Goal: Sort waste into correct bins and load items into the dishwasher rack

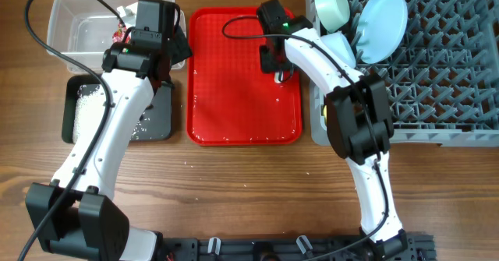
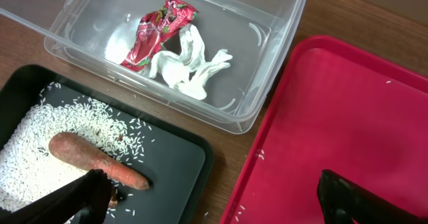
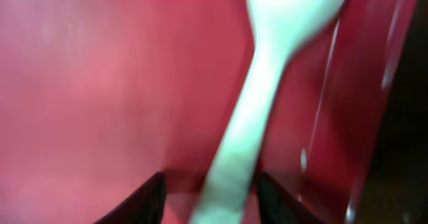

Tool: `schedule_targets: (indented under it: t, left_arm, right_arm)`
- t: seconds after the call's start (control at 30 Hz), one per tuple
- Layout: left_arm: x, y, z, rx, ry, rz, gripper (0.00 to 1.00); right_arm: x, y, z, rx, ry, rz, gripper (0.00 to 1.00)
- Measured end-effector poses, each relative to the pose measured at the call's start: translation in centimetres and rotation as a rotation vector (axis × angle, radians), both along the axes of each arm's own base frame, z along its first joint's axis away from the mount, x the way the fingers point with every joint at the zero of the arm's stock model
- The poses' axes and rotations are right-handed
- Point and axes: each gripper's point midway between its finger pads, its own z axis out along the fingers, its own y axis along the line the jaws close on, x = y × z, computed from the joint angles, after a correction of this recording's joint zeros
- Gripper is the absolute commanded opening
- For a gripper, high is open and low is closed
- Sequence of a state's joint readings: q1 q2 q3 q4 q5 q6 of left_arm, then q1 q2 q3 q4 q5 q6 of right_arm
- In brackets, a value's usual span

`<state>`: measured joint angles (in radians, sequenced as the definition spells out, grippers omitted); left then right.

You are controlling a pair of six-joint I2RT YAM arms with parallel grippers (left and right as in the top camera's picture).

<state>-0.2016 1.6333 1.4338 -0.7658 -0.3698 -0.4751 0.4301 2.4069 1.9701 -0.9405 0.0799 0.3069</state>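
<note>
Straddling the handle of the white plastic spoon [image 3: 267, 83] with the right fingers [image 3: 150, 197] partly spread, a gap on one side, low over the red tray [image 3: 100, 83]. Reaching in from that tray's right with the white arm bent. Gripping nothing with the left fingers [image 2: 73, 200], spread wide above the tray's left rim. Seen left of it: rice [image 2: 27, 164] and carrot-like stick [image 2: 87, 156] in the black tray [image 2: 180, 157], wrapper [image 2: 157, 33] in the clear tub [image 2: 281, 43].

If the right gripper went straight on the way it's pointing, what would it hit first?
Probably the white plastic spoon, its handle between the fingers of the right gripper; the red tray lies just beneath. Depth is blurry.
</note>
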Motion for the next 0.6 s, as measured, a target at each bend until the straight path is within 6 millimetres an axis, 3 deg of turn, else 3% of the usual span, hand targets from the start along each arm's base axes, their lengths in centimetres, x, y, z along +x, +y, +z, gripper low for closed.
schedule_targets:
  t: [0.07, 0.13, 0.33, 0.43, 0.5, 0.6]
  left_arm:
    - [0.0, 0.0, 0.0, 0.000, 0.000, 0.000, 1.00]
    - [0.0, 0.0, 0.0, 0.000, 0.000, 0.000, 1.00]
    - [0.0, 0.0, 0.0, 0.000, 0.000, 0.000, 1.00]
    - [0.0, 0.0, 0.0, 0.000, 0.000, 0.000, 1.00]
    - [0.0, 0.0, 0.0, 0.000, 0.000, 0.000, 1.00]
    - [0.0, 0.0, 0.0, 0.000, 0.000, 0.000, 1.00]
  right_arm:
    - [-1.1, -0.2, -0.1, -0.008, 0.042, 0.020, 0.13]
    - [-2.1, -0.5, 0.0, -0.021, 0.078, 0.043, 0.13]
    - [-1.8, -0.5, 0.0, -0.014, 0.067, 0.036, 0.27]
    - [0.2, -0.2, 0.2, 0.021, -0.010, 0.019, 0.35]
    - [1.7, -0.2, 0.3, 0.039, -0.059, 0.028, 0.51]
    - [3.8, -0.1, 0.5, 0.055, -0.138, 0.054, 0.62]
